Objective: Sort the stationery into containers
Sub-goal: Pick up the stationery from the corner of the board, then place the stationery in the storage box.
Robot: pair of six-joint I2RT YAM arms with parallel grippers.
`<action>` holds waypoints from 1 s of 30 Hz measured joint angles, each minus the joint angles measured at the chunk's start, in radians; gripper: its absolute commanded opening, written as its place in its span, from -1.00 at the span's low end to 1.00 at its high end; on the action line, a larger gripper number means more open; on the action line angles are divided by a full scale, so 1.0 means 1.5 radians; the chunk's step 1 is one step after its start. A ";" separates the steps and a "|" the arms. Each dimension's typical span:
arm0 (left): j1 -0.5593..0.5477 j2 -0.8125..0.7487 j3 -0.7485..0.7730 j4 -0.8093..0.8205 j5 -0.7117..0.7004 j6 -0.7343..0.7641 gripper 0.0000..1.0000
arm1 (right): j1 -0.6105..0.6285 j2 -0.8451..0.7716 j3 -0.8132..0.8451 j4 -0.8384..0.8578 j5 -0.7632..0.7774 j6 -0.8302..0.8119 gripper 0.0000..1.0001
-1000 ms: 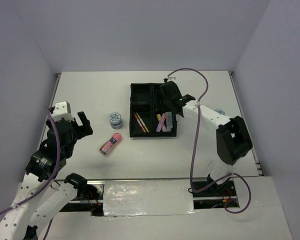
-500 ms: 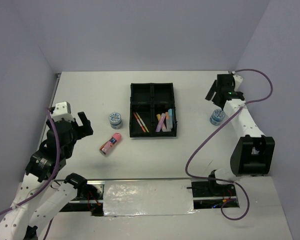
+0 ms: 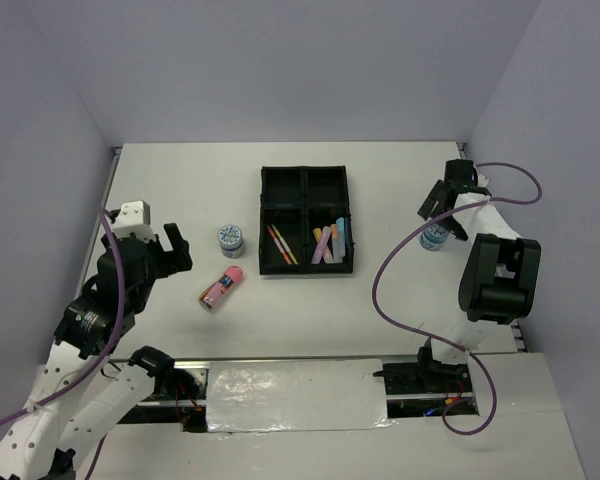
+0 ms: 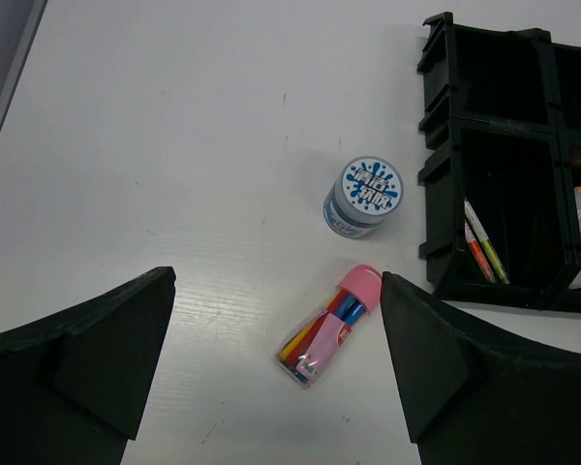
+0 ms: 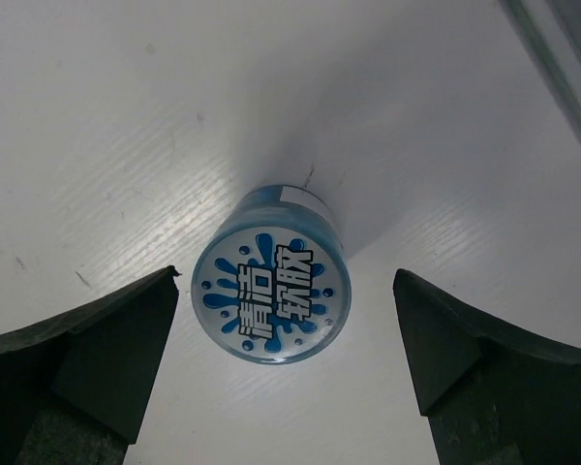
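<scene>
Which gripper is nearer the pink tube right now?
Left. The left gripper hangs open just left of the pink tube; the right gripper is across the black tray, over the right-hand jar of cleaning gel.

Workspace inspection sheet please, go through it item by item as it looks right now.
Surface: white table, bare apart from the job's things.
Job's things: black tray with markers in its near-right compartment and orange pens in its near-left; pink tube and left jar of cleaning gel lie loose on the table left of the tray; right jar of cleaning gel stands loose on the table to its right.
Clutter: nothing seen.
Grippers: left gripper open, empty; right gripper open, poised over the right jar of cleaning gel.
Cables: purple cables, one on each arm, clear of the tray.
Surroundings: plain grey walls.
</scene>
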 measured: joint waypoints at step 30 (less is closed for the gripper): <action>0.000 -0.010 -0.008 0.015 0.028 0.002 0.99 | 0.298 0.080 0.335 -0.040 -0.051 -0.055 -1.00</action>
